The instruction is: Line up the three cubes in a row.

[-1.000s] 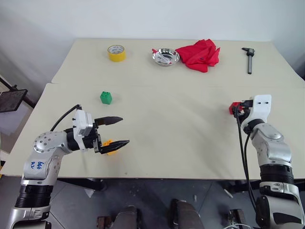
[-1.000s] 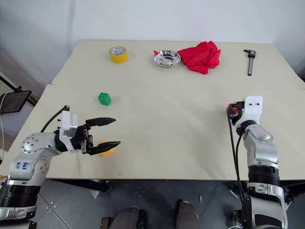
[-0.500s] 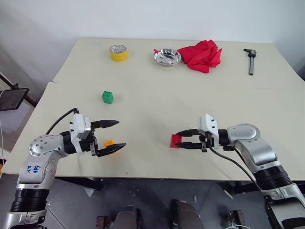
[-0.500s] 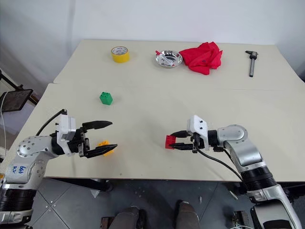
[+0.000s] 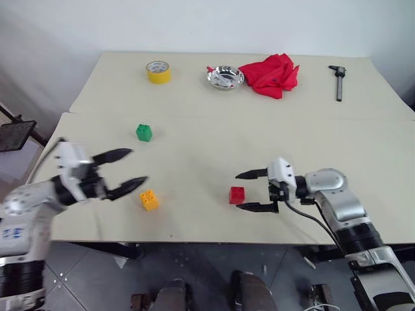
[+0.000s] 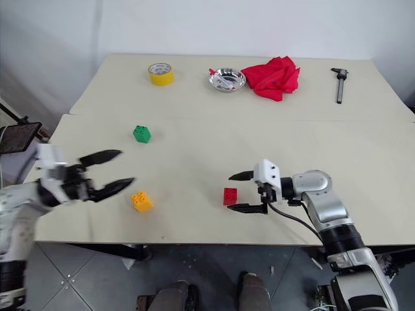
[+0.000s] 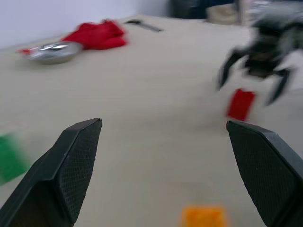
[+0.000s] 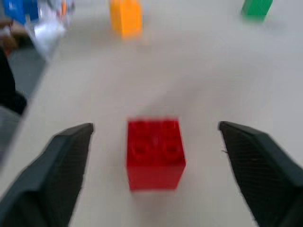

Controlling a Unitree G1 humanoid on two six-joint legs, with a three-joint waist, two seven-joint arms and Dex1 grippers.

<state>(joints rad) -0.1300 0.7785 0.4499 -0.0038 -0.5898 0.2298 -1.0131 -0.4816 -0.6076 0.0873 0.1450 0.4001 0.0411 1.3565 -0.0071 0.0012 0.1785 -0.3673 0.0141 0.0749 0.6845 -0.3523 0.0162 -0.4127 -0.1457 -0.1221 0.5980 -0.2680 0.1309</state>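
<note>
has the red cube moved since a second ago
Yes. The red cube was at the table's right side, held in the right gripper; now it rests near the front middle, far left of the caliper, between open fingers.

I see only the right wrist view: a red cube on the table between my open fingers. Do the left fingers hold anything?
Observer: No. The left fingers are open and empty; the orange-yellow cube lies beside them.
Operator: Are the cubes in a row?
Observer: Not yet. The red cube and the orange-yellow one sit near the front edge, and the green cube is farther back.
Operator: Anything else around?
Observer: At the far side: a yellow tape roll, a metal bowl and a red cloth.
</note>
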